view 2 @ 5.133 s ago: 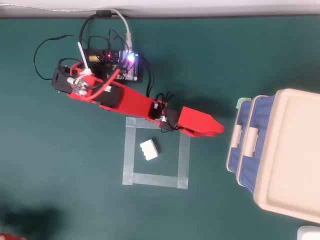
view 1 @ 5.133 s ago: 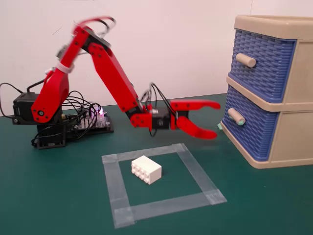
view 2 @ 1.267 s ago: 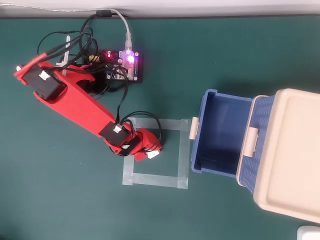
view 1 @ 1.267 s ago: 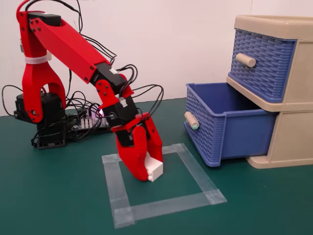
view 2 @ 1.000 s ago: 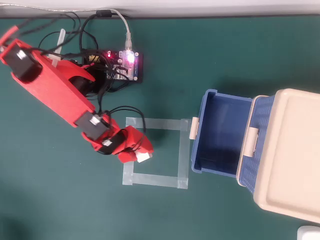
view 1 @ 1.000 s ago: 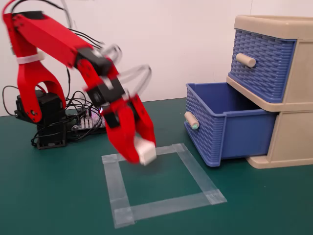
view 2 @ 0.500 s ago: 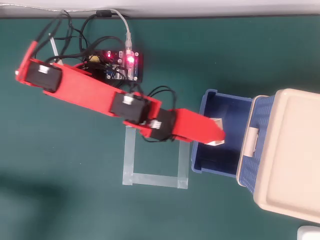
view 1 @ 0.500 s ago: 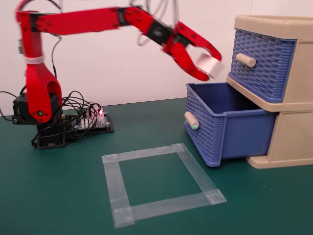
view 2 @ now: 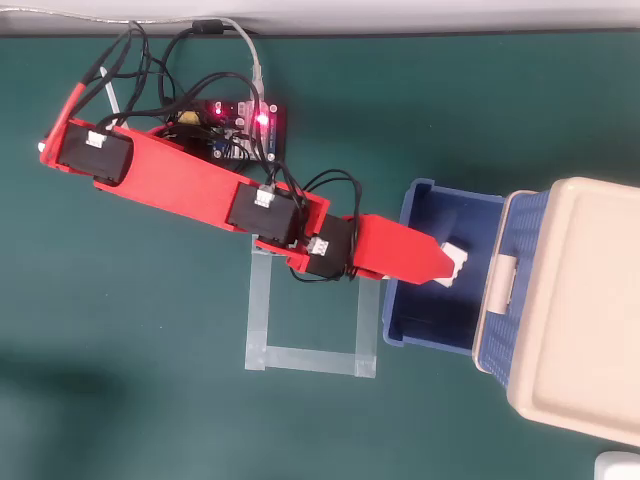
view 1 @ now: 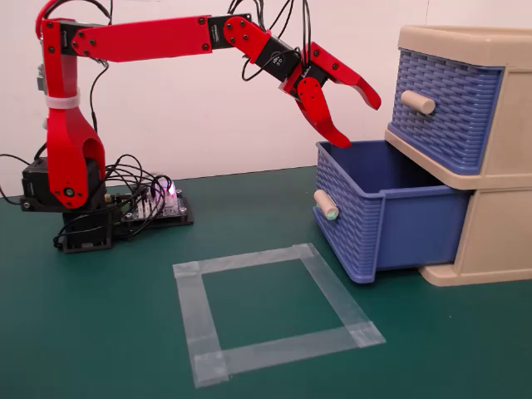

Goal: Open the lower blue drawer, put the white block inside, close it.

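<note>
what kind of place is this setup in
Probably a hobby or lab robotics bench: a green mat against a plain white wall, a red arm with an exposed, lit circuit board and loose cables, and a taped square marking a spot beside a small beige cabinet.

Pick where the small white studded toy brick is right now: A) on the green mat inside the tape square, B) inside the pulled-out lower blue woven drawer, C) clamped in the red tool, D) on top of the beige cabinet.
B: the overhead view shows the small white studded toy brick lying inside the pulled-out lower blue woven drawer, and the red tool stands open and empty above it.
</note>
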Action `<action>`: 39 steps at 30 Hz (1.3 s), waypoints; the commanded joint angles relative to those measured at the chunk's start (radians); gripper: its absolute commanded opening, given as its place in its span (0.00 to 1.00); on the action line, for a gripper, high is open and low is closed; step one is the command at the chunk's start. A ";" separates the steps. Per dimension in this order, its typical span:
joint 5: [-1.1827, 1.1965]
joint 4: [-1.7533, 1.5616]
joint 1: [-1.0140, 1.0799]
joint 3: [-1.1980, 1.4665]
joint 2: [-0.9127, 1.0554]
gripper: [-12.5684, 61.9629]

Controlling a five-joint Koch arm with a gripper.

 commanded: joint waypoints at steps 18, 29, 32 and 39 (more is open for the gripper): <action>-0.215 0.804 0.000 -0.202 -0.129 0.60; -0.161 0.798 -0.037 -1.032 -0.753 0.60; -0.149 0.776 -0.048 -1.266 -0.900 0.60; -0.143 0.925 -0.011 -1.388 -0.874 0.61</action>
